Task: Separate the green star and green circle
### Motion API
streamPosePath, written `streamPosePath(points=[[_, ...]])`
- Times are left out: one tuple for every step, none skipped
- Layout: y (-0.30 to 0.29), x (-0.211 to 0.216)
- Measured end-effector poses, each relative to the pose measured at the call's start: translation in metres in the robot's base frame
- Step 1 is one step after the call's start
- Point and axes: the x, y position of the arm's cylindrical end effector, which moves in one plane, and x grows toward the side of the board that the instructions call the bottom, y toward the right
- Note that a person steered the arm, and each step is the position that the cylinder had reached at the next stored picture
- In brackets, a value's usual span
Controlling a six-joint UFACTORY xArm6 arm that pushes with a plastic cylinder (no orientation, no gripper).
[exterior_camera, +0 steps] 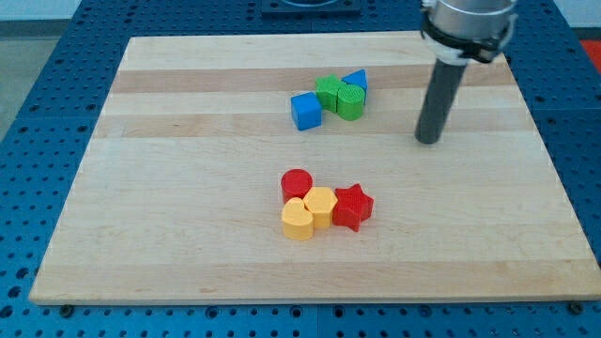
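Wooden board on a blue perforated table. Upper cluster: blue cube at its left end, second blue block at its top right (shape unclear, partly hidden). Lower cluster, all touching: red cylinder, yellow heart, another yellow block, red star at the view's right end.
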Motion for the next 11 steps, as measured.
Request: streamPosePath(points=[[-0.026,-0.020],[-0.047,-0.040],[-0.071,-0.046],[-0.092,-0.056],[-0.121,-0.071],[-0.151,-0.079],[-0.184,-0.089],[-0.218,-0.102],[-0.199,-0.093],[-0.148,-0.092],[-0.137,-0.066]])
